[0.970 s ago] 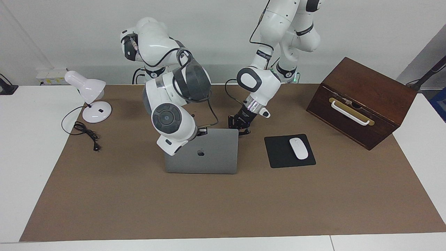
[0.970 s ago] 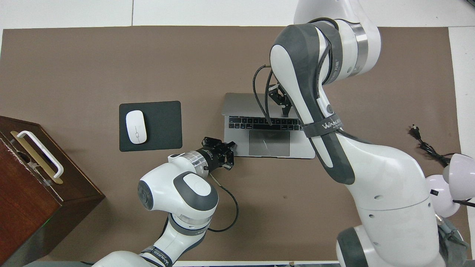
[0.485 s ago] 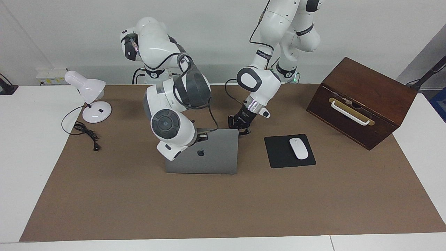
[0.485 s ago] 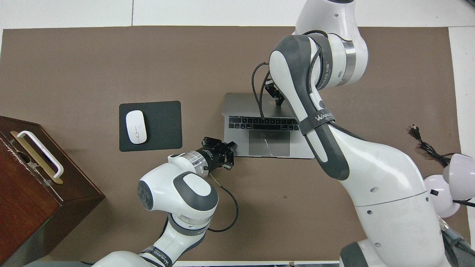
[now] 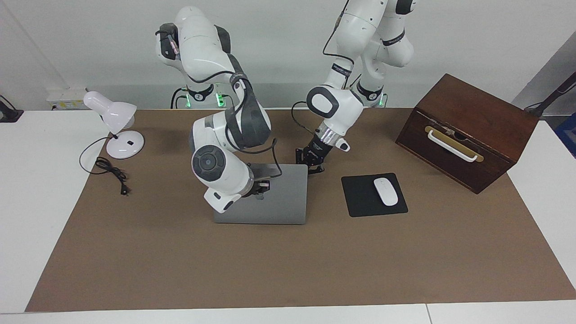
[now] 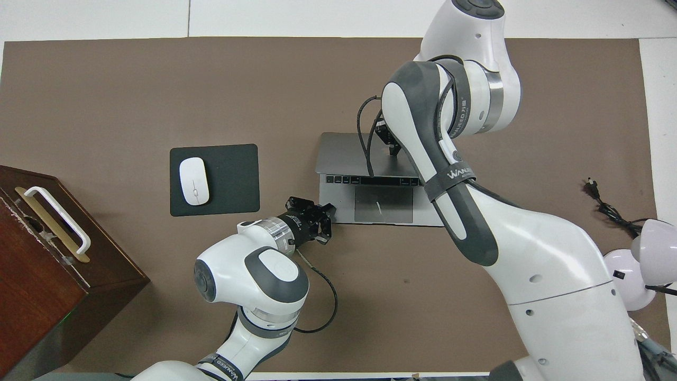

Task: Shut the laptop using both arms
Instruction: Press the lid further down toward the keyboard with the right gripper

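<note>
A white surface [image 5: 27,189] carries a large brown mat [image 5: 288,265] that covers most of it. On the mat, the laptop [image 5: 283,202] sits near the middle, its lid tilted low over the keys. Beside it, toward the left arm's end, lies a black mouse pad [image 5: 360,198] with a white mouse [image 5: 386,191] on it, then a dark wooden box [image 5: 468,130]. Toward the right arm's end stand a white desk lamp [image 5: 118,130] and its black cord [image 5: 110,173].
</note>
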You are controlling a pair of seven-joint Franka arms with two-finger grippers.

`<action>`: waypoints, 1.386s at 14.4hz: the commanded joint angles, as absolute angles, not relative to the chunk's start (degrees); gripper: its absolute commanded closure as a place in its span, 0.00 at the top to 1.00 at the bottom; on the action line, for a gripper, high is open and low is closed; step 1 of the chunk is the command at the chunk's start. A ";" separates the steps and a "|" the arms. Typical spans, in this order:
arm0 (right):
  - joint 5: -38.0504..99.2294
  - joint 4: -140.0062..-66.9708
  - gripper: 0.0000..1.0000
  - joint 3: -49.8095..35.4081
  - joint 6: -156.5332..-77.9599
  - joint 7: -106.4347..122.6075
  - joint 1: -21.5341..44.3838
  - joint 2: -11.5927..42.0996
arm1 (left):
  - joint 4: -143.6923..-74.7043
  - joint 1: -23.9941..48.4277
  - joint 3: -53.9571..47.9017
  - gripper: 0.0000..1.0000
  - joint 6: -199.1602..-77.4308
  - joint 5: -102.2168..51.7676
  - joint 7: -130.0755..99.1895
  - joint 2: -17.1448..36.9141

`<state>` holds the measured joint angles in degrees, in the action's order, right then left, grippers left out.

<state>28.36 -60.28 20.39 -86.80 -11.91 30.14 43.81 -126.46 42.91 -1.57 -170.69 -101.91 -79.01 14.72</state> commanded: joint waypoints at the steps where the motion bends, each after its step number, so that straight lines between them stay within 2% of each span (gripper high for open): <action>1: 29.00 -64.24 0.00 20.48 -89.12 -10.99 31.20 42.01 | -129.64 42.80 -1.23 0.00 -171.30 -103.18 -76.82 14.77; 8: 29.00 -67.67 0.00 20.30 -93.25 -10.55 32.08 41.92 | -130.34 42.45 -1.23 0.00 -171.12 -103.18 -76.73 14.41; 11: 29.00 -71.18 0.00 20.04 -97.55 -10.28 33.22 41.40 | -130.34 42.36 -1.23 0.00 -171.12 -103.18 -76.73 14.41; 20: 29.00 -74.53 0.00 19.86 -102.21 -10.20 34.54 40.69 | -130.34 42.36 -1.23 0.00 -171.12 -103.18 -76.73 14.41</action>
<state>28.36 -69.92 20.04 -99.76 -11.85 33.58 43.19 -127.50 42.74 -1.47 -170.68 -101.99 -78.61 13.94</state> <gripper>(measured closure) 0.991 0.991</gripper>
